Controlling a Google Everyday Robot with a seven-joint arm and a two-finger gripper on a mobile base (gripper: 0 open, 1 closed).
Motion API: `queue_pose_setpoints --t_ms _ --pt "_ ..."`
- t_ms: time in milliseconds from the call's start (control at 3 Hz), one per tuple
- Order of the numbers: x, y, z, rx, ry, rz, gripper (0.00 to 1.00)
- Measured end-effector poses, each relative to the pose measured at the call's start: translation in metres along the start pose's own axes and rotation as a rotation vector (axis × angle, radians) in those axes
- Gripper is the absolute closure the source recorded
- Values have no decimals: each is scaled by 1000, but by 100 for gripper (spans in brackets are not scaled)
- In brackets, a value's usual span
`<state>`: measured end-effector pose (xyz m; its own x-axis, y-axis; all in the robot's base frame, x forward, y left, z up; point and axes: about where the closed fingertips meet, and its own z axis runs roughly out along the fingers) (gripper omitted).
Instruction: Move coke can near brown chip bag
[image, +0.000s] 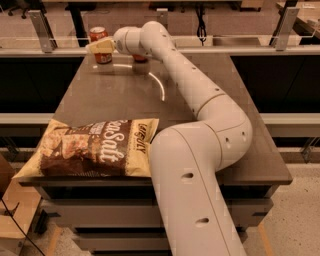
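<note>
The coke can (98, 35), red with a silver top, stands upright at the far left corner of the dark table (115, 95). My gripper (100, 47) is at the can and covers its middle; the can's top and bottom show above and below it. The brown chip bag (92, 148), tan-edged with white "Sea Salt" lettering, lies flat at the near left edge of the table, far from the can. My arm reaches from the near right across the table to the can.
A small red object (140, 59) sits just behind my wrist at the far side, mostly hidden. A railing with metal posts (40, 27) runs behind the table. The table's right edge (260, 125) drops to the floor.
</note>
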<state>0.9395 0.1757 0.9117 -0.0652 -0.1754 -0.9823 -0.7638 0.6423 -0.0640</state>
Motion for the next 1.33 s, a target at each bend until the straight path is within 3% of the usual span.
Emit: queue_pose_setpoints --t_ms 1000,1333 --pt "-2 22 16 -55 11 -10 0" --pt "-2 27 21 -70 13 -3 18"
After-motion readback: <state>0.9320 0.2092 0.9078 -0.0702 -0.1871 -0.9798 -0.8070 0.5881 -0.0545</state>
